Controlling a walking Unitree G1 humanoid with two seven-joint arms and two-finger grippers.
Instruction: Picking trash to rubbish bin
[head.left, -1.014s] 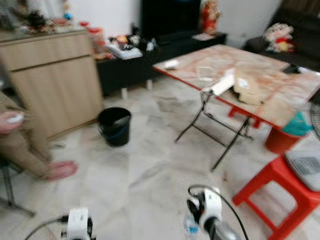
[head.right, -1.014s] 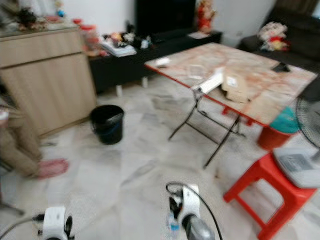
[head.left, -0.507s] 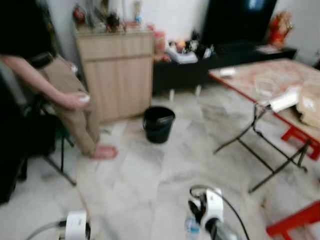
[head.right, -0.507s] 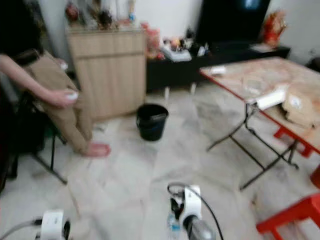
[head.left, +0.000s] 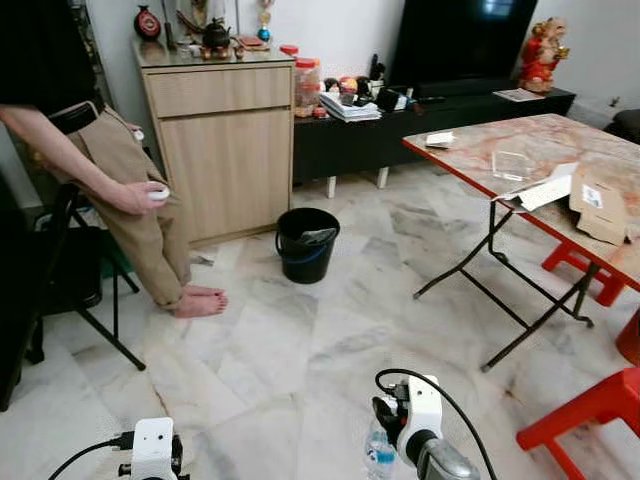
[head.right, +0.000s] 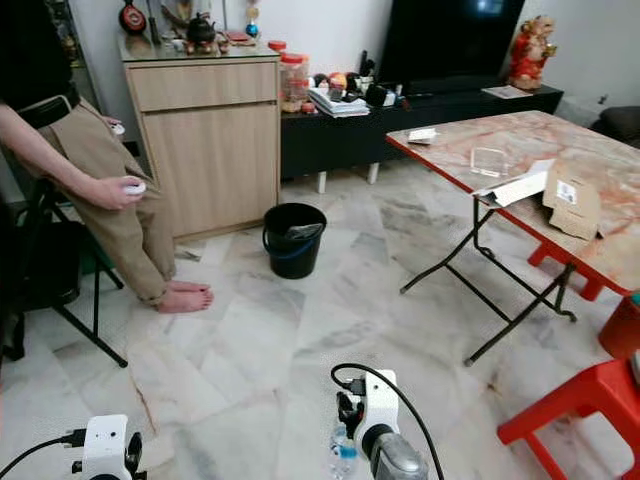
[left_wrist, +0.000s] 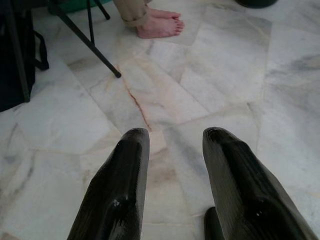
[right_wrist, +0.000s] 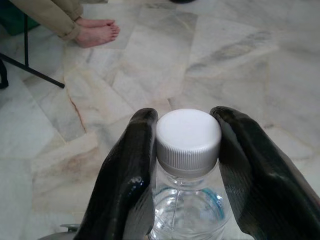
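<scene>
Between the right gripper's (right_wrist: 187, 165) clenched black fingers sits a clear plastic bottle (right_wrist: 188, 170), pinched by the sides of its white cap. Carry it upright and steady across the marble floor (head.left: 300, 340) to the black bin (head.left: 307, 244) beside the wooden cabinet (head.left: 222, 135), skirting the standing person (head.left: 100, 190). Hanging low, the left gripper (left_wrist: 172, 170) is spread and empty.

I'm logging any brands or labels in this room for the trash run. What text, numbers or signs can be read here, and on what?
No text can be read.
Bottle in the right gripper: blue print on its label, not legible.
Cardboard box on the table: a white sticker, print too small.
Papers on the table: no legible print.
Jars on the cabinet: labels blurred.
Bin: no marking seen.
</scene>
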